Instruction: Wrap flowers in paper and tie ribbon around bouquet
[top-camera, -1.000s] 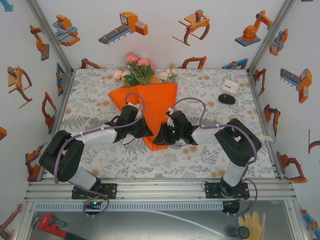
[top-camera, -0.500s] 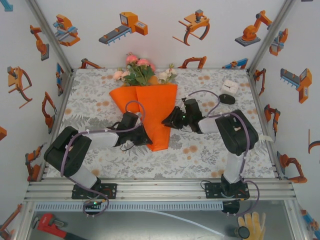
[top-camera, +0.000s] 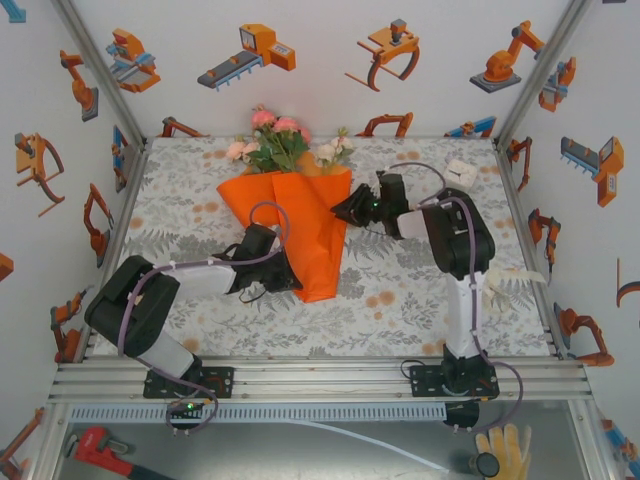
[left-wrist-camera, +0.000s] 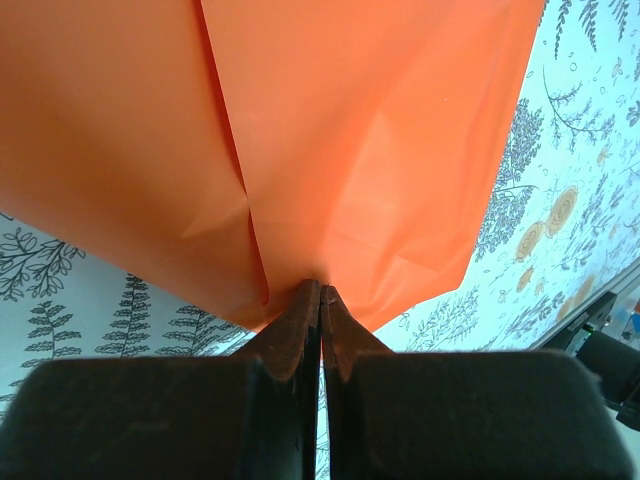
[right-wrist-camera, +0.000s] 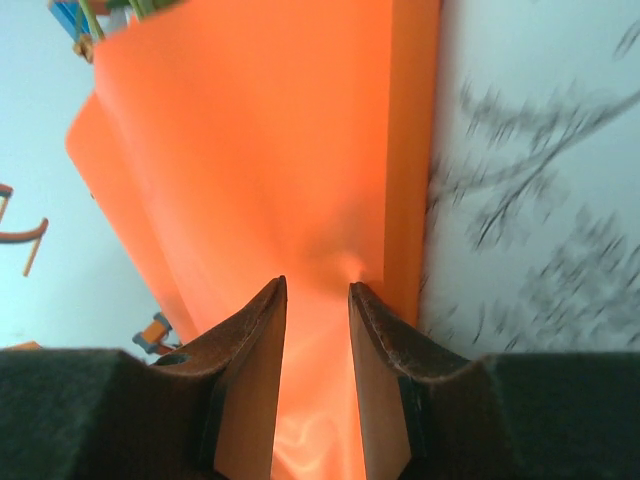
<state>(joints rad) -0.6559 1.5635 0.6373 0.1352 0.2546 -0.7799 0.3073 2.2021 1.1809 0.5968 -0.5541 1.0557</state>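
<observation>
The orange paper (top-camera: 305, 225) lies folded into a cone round the flowers (top-camera: 275, 140), whose pink and cream blooms and green leaves stick out at its far, wide end. My left gripper (top-camera: 287, 277) is shut on the paper's lower left edge near the narrow tip. In the left wrist view its jaws (left-wrist-camera: 320, 288) pinch the paper (left-wrist-camera: 350, 130) tight. My right gripper (top-camera: 347, 210) is at the cone's upper right edge. Its jaws (right-wrist-camera: 317, 285) stand apart with their tips against the paper (right-wrist-camera: 270, 150), which puckers at the right fingertip. A pale cream strip, seemingly the ribbon (top-camera: 522, 275), lies by the right wall.
A small white box (top-camera: 460, 172) and a black oval object (top-camera: 453, 198) sit at the back right of the floral cloth (top-camera: 400, 300). Side walls and the metal frame close the table in.
My right gripper has slid up the paper's right edge from near the narrow tip toward the flowers. The cone has stayed in about the same place. The left gripper keeps its pinch in place.
</observation>
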